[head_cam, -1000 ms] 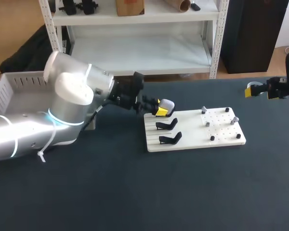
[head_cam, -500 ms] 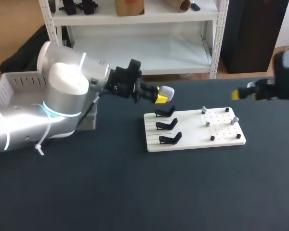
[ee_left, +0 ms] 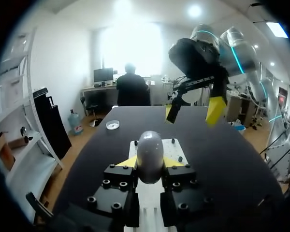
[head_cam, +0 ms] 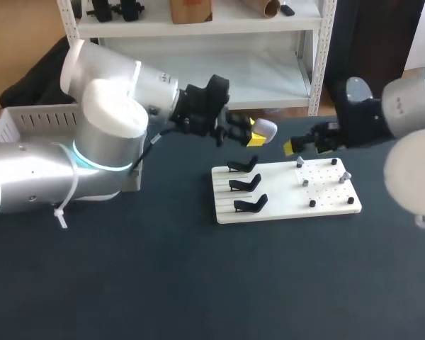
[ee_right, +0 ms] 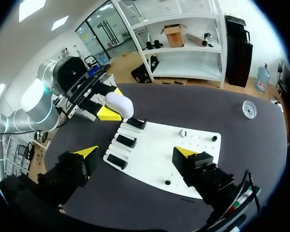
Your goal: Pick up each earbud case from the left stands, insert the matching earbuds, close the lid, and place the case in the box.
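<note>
Left gripper [head_cam: 255, 137] is pinching the pale, rounded earbud case [head_cam: 266, 128] between its two yellow tips, one on each side. It holds the case up in the air, clear of the white board [head_cam: 283, 207], roughly over the board's far edge at the end where the stands are. The case looks like a smooth closed shell, so I take the lid to be down, though the seam is too small to make out. Below it, the three black stands [head_cam: 245, 184] line the board's left end and carry no case. Two small grey earbuds [head_cam: 304, 182] sit on pegs across the board's right end. The right gripper [ee_right: 136, 152] hangs with its fingers spread wide and nothing between them, over the far edge of the board near the peg end and close to the case without touching it. The pick-up looks done, and the work on the case seems to be starting. Next, the lid would need to be opened while the left gripper keeps the case steady, and the right one would go down to a matching earbud. The box [head_cam: 28, 117] waits at the far left corner of the table [head_cam: 198, 283].
</note>
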`<state>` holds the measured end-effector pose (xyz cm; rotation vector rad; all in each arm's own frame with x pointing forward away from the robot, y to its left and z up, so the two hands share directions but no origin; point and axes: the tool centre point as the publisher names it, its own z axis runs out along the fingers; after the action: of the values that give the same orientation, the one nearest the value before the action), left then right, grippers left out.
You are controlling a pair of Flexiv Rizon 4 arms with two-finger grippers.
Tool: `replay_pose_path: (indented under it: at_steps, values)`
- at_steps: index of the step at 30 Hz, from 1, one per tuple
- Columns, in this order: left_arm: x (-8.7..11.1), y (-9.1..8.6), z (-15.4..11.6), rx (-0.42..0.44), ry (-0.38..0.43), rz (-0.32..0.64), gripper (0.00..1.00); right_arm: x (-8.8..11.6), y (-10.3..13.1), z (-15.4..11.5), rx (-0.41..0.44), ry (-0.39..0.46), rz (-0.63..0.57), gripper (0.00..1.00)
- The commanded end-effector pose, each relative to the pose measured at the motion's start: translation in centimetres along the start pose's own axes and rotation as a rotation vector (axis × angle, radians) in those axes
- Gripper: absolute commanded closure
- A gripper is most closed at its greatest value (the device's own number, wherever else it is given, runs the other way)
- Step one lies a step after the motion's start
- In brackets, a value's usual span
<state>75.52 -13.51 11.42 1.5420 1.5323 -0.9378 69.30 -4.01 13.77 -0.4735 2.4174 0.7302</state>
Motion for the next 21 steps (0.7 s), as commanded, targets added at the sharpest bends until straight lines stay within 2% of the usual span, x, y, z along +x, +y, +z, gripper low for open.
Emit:
replay_pose_path:
  at_steps: [1, 21]
  values:
    - [-0.2, -1.0, 0.4, -0.062, -0.015, 0.009, 1.0, -0.7, 0.2, 1.1, 0.001, 0.013, -0.002, 0.0]
    - [-0.5, -3.6, 0.0, -0.034, -0.039, 0.043, 1.0, -1.8, 0.2, 2.2, -0.007, 0.041, 0.004, 0.0]
